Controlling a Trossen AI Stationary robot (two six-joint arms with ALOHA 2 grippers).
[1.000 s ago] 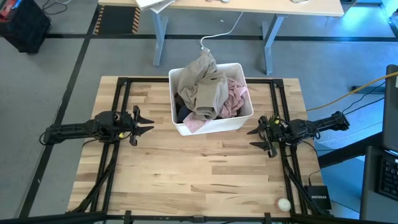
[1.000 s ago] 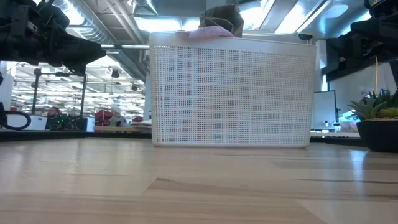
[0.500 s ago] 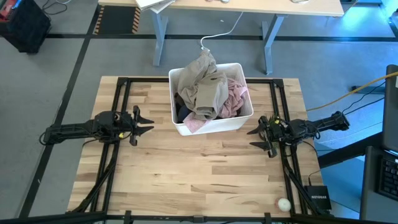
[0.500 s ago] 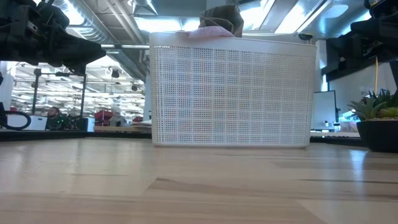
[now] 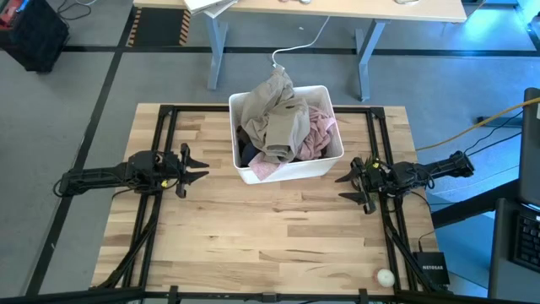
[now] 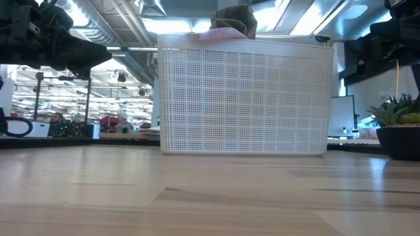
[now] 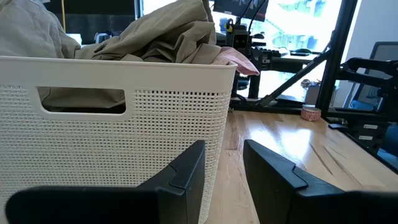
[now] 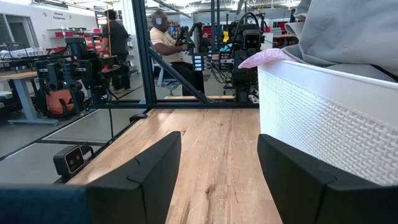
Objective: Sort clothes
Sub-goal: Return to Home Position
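A white perforated bin (image 5: 287,165) stands at the table's far middle, piled with clothes: a khaki-beige garment (image 5: 278,114) on top, a pale pink one (image 5: 316,135) at the right and front, a dark one (image 5: 246,150) at the left. The bin also shows in the low view (image 6: 243,98), the left wrist view (image 7: 112,124) and the right wrist view (image 8: 336,106). My left gripper (image 5: 201,168) hovers open left of the bin. My right gripper (image 5: 342,187) hovers open at the bin's right, near its front corner. Both are empty.
A small white ball (image 5: 385,276) lies at the table's near right corner. A dark frame (image 5: 160,127) runs along the table's sides. Bare wood (image 5: 270,236) lies in front of the bin. People sit in the room beyond (image 8: 165,43).
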